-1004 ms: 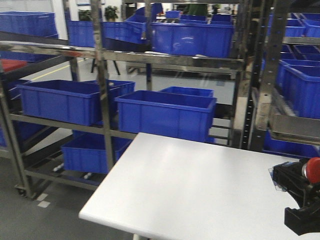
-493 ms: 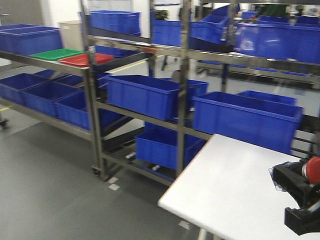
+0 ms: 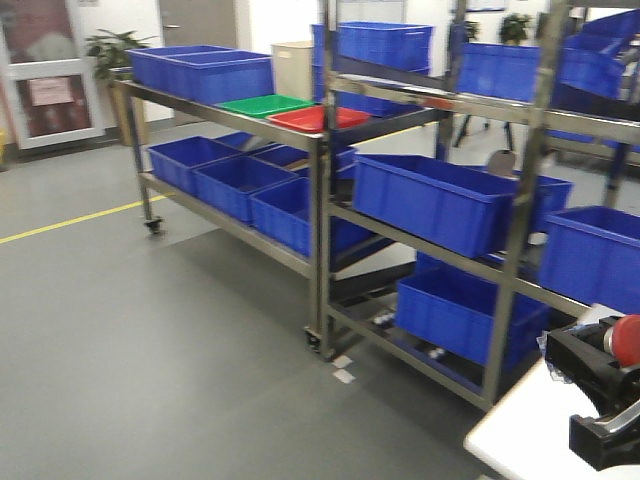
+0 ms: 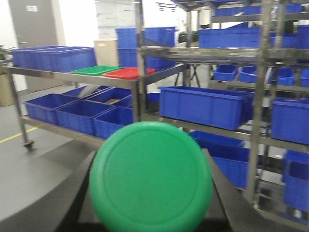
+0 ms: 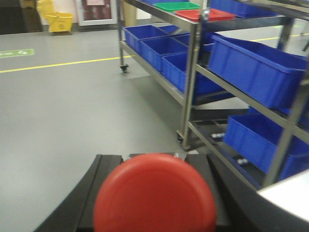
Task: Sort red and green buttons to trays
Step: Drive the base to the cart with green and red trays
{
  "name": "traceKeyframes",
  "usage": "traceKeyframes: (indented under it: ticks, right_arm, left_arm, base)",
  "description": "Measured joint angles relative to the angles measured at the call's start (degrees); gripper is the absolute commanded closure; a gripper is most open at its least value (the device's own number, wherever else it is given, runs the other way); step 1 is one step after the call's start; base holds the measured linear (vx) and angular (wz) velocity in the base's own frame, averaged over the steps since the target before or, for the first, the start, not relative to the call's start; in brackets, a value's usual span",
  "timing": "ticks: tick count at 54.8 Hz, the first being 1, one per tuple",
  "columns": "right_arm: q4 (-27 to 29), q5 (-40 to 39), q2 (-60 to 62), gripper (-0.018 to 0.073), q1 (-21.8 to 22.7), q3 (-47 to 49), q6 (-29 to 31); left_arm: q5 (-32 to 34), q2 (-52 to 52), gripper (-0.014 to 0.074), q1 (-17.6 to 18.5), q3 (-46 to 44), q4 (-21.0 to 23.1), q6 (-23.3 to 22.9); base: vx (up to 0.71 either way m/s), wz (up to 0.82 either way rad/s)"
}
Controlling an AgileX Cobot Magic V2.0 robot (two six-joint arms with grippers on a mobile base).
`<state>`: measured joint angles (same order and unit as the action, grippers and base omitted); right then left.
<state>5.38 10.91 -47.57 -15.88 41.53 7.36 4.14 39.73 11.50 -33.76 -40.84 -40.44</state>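
One red button (image 5: pixel 154 193), one green button (image 4: pixel 150 176), one green tray (image 3: pixel 265 104), one red tray (image 3: pixel 318 119), one cream tub (image 3: pixel 292 68), two steel racks (image 3: pixel 322 250), many blue crates (image 3: pixel 440 200), too overlapped to count exactly, one white counter (image 3: pixel 520 440), one yellow bucket (image 5: pixel 54 18)

Atop a steel rack (image 3: pixel 322 210), green tray (image 3: pixel 262 104) and red tray (image 3: pixel 318 119) side by side, cream tub (image 3: pixel 292 68) just behind; blue crates (image 3: pixel 440 200) on the shelves around and below. At lower right, above a white table corner (image 3: pixel 515 440), right gripper (image 3: pixel 598 365) clamped on the red button (image 3: pixel 627 339)
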Motion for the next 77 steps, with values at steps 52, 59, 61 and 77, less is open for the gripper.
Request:
traceKeyframes:
  ticks: [52,59,61,77]
  right_arm:
    - [0.0,0.0,0.0,0.0568,0.0,0.0,-0.03]
    - [0.0,0.0,0.0,0.0568,0.0,0.0,-0.03]
    - [0.0,0.0,0.0,0.0568,0.0,0.0,-0.07]
    - [0.0,0.0,0.0,0.0568,0.0,0.0,-0.07]
  left_arm:
    - [-0.06,0.0,0.0594,0.0,0.0,0.0,0.0]
    - [-0.05,0.0,0.0594,0.0,0.0,0.0,0.0]
    - [-0.05,0.0,0.0594,0.0,0.0,0.0,0.0]
    - [0.0,0.0,0.0594,0.0,0.0,0.0,0.0]
  base:
    - [0.2,0.5]
    - [0.26,0.35]
    - [0.28,0.29]
    - [0.32,0.2]
